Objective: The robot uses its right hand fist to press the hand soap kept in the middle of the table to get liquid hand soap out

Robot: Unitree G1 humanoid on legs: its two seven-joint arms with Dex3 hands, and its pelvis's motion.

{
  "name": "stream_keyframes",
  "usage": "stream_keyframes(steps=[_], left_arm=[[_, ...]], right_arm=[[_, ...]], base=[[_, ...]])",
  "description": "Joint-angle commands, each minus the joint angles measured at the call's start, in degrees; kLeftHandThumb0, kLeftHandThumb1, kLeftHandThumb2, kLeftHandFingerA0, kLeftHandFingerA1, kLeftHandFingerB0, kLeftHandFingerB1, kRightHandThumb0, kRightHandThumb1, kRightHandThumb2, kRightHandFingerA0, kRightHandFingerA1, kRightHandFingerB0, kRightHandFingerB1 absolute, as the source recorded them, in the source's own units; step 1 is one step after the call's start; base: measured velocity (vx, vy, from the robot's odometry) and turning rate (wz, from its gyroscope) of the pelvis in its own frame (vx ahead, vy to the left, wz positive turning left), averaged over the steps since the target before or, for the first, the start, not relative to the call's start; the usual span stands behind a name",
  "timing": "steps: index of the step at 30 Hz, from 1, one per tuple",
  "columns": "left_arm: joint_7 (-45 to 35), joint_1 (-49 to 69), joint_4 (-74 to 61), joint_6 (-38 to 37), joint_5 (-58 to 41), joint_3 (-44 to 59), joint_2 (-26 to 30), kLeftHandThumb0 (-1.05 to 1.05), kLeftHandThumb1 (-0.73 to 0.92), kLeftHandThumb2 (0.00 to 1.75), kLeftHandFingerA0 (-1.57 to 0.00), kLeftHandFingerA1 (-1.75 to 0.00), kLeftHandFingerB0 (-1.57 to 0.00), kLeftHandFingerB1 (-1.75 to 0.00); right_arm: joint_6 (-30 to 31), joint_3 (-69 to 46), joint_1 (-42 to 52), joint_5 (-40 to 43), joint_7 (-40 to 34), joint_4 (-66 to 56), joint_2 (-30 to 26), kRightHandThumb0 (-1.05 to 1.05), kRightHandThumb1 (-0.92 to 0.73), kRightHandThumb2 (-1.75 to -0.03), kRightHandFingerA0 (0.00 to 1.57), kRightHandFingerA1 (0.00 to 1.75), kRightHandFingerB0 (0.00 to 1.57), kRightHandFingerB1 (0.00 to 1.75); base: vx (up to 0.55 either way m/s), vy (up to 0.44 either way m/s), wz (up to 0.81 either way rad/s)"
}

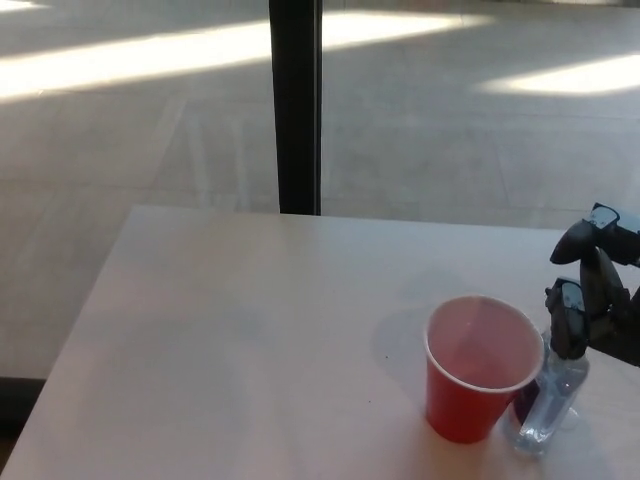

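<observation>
**Right hand over the soap bottle at the worktop's edge**

The pale worktop [250,340] fills the lower half of the head view, with a sunlit floor [450,130] beyond it and a dark vertical post [296,100] rising at 12 o'clock behind the far edge.

The hand soap bottle [548,405], a small clear bottle, stands upright toward 4 o'clock in the picture, close to the near right part of the worktop rather than at its centre. A dark patch shows on its left side. Its top is hidden behind the robot's fingers, so the pump head cannot be made out.

A red cup [480,368] stands upright just at 9 o'clock of the bottle, its side overlapping the bottle in this view; whether the two touch cannot be told. The cup's mouth is open upward and the inside looks pale pink.

The right hand [592,298] comes in from the right edge at 3 o'clock. Its black fingers [569,320] are curled downward in a loose fist, with one fingertip resting on or right above the bottle's top. It grips nothing; the fingers are drawn together rather than spread, though the thumb stands slightly apart toward 12 o'clock.

The left hand does not show anywhere in the view.
</observation>
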Motion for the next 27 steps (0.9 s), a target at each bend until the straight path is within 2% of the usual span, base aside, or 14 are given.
stream_keyframes(steps=[1,5,6,8,10,13,14,18,22,27], left_arm=[[0.2,-0.2,0.5,-0.2,-0.1,-0.1,1.4,-0.38,0.44,0.96,-0.81,-0.98,-0.65,-0.86],[0.4,0.0,0.2,-0.6,-0.1,0.0,1.2,-0.38,0.43,0.95,-0.81,-0.99,-0.66,-0.88],[0.4,0.1,0.2,-0.6,0.0,-0.1,1.3,-0.37,0.45,0.95,-0.8,-0.98,-0.64,-0.86],[0.1,0.0,0.2,-0.7,0.1,-0.2,1.5,-0.37,0.44,0.95,-0.81,-0.98,-0.64,-0.86],[0.4,0.2,-1.1,0.1,-0.3,0.1,1.2,-0.38,0.44,0.97,-0.84,-1.03,-0.65,-0.89],[0.8,0.3,-1.2,0.1,0.4,-0.5,1.3,-0.38,0.43,0.98,-0.88,-1.01,-0.68,-0.88],[0.6,0.1,-0.6,-0.2,0.4,-0.5,1.4,-0.39,0.43,0.98,-0.84,-0.99,-0.68,-0.88],[0.5,0.0,-0.4,0.1,0.0,-0.2,1.4,-0.37,0.45,0.94,-0.8,-0.98,-0.64,-0.86],[0.6,0.2,-1.3,0.7,0.3,-0.5,1.5,-0.36,0.46,0.93,-0.8,-0.98,-0.65,-0.86],[0.6,0.6,-1.7,0.4,0.5,-0.8,1.5,-0.38,0.45,0.96,-0.83,-1.0,-0.66,-0.87]], right_arm=[[5.5,2.9,5.9,-3.0,1.1,3.4,-2.2,-0.23,-0.6,-1.21,0.95,1.75,0.66,1.62],[5.8,2.3,6.3,-1.8,1.3,3.9,-2.9,-0.22,-0.64,-1.13,0.94,1.75,0.65,1.64],[6.1,2.4,6.4,-1.8,1.1,3.8,-3.1,-0.22,-0.63,-1.16,0.93,1.75,0.71,1.59],[6.4,2.7,6.9,-2.1,0.4,3.4,-3.0,-0.21,-0.61,-1.18,0.94,1.75,0.73,1.58],[5.6,3.5,8.5,-2.1,1.6,3.6,-2.9,-0.17,-0.59,-1.2,0.95,1.75,0.77,1.48],[4.4,4.8,9.6,-3.4,1.8,4.1,-3.0,-0.17,-0.57,-1.24,0.93,1.75,0.73,1.49],[3.9,5.1,9.7,-3.5,2.0,4.4,-2.9,-0.18,-0.56,-1.26,0.94,1.75,0.73,1.5],[4.4,5.7,9.6,-3.2,0.5,3.5,-2.6,-0.19,-0.59,-1.2,0.9,1.75,0.71,1.53],[5.6,5.2,9.0,-2.0,-0.4,3.3,-2.3,-0.17,-0.58,-1.23,0.95,1.75,0.74,1.47],[5.1,4.6,9.7,-1.0,-0.3,3.2,-1.6,-0.17,-0.57,-1.25,0.98,1.75,0.77,1.49]], base=[[0.0,0.0,0.0],[0.0,0.0,0.0],[0.0,0.0,0.0],[0.0,0.0,0.0],[0.0,0.0,0.0],[0.0,0.0,0.0],[0.0,0.0,0.0],[0.0,0.0,0.0],[0.0,0.0,0.0],[0.0,0.0,0.0]])
